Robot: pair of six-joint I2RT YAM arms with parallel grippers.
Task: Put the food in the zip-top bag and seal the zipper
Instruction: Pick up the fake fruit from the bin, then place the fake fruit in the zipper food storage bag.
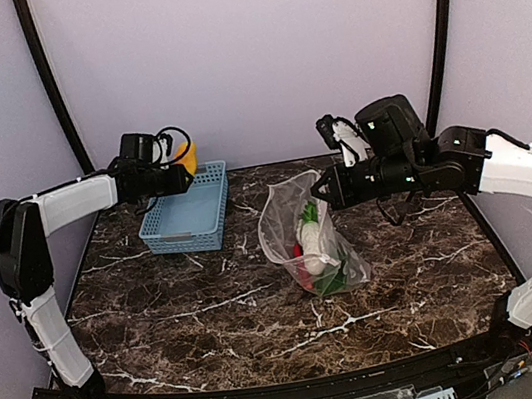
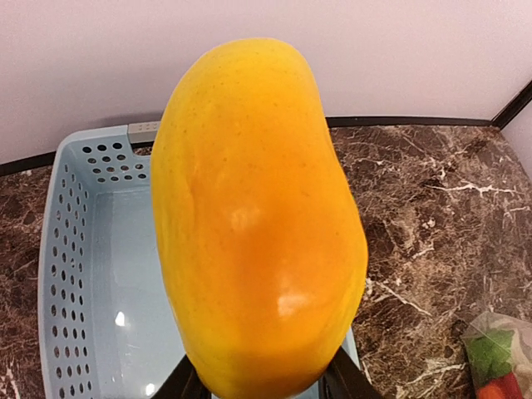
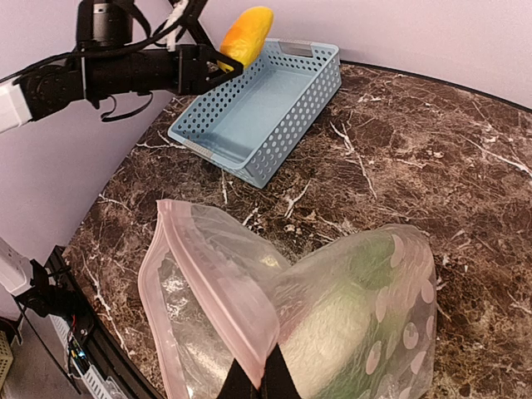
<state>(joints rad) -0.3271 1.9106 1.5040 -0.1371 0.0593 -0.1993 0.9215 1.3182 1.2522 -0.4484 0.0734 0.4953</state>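
Zip-top bag point(image 1: 308, 238), clear floppy plastic with pale dots, sits on the dark marbled bench point(image 1: 214, 319), to the right of the light-blue perforated basket point(image 1: 186, 217), near it but apart. Toy vegetables point(image 1: 316, 257), green, white and red, lie inside. Right hand point(image 3: 258, 378) is pinched tight on the bag's rim by the pink zipper point(image 3: 216, 266), apparently holding the mouth up and open for loading. Left hand point(image 3: 218, 71) grips a smooth, glossy yellow-orange food piece point(image 2: 258, 224) above the basket's far end, likely bound for the bag.

Glossy yellow toy point(image 2: 258, 216), clear floppy plastic bag point(image 3: 349, 324)
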